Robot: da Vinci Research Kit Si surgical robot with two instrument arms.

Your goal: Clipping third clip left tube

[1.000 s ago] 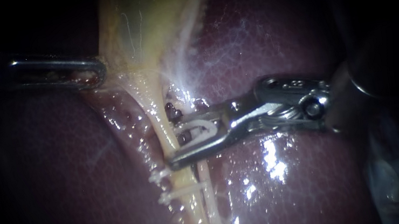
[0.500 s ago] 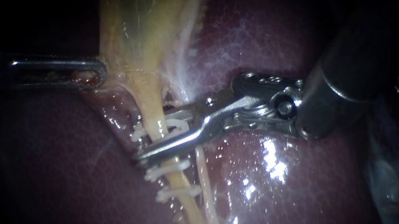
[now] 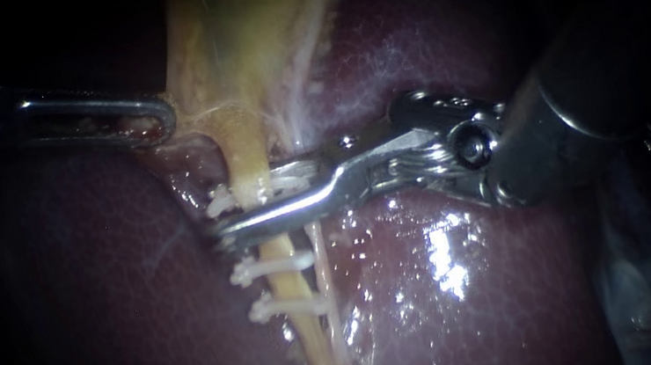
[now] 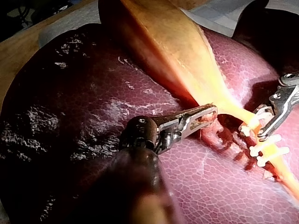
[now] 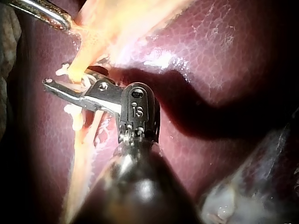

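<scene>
Straddling the left tube, the right instrument has one jaw on each side of it. Both jaws bear on the white third clip wrapped round the tube, and they are still parted, with that clip between them. Whether the clip has latched cannot be told.

Two clips sit on the same tube just nearer, apart from the jaws. A paler tube runs just to the right; whether it lies clear of the jaws cannot be told.

At far left, the left instrument is clamped on the gallbladder edge, drawing the tube taut over the liver.

Judgement: the step in hand is closing the third clip. The next move calls for a full squeeze until the clip locks. The jaws must then part and back out to the right without dragging the tube or the neighbouring clips.
</scene>
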